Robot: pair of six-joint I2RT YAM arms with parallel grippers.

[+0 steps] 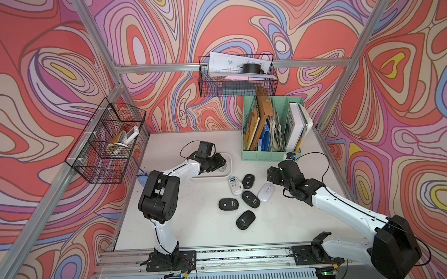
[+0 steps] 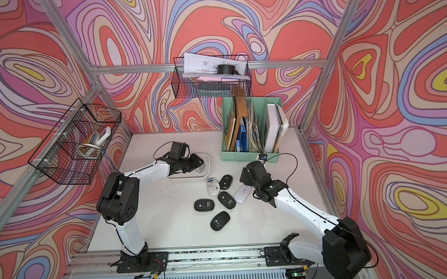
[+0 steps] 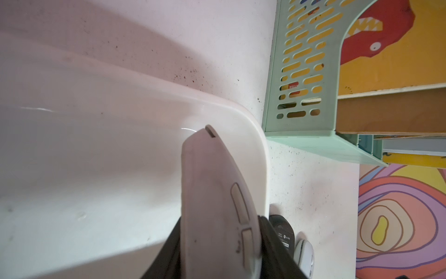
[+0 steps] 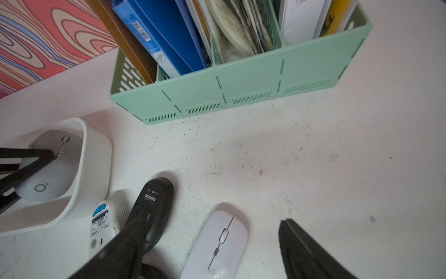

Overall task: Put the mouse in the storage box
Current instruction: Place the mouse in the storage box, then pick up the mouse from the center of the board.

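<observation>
The storage box (image 1: 211, 178) (image 2: 190, 176) is a shallow white tub left of the table's centre. My left gripper (image 1: 221, 164) (image 3: 219, 232) reaches into it, shut on a pale grey-white mouse (image 3: 214, 188) (image 4: 45, 178) that hangs low inside the box (image 4: 96, 157). I cannot tell whether the mouse touches the box floor. My right gripper (image 1: 271, 175) (image 4: 212, 224) is open above a slim white mouse (image 1: 265, 192) (image 4: 217, 244) lying on the table, one finger on each side of it and not touching it.
Several black mice (image 1: 250, 199) and an upturned white mouse (image 1: 235, 185) lie between the arms, in front of the box. A mint-green file organizer (image 1: 269, 154) stands behind the right gripper. Black wire baskets (image 1: 107, 149) (image 1: 237, 78) hang on the left and back walls.
</observation>
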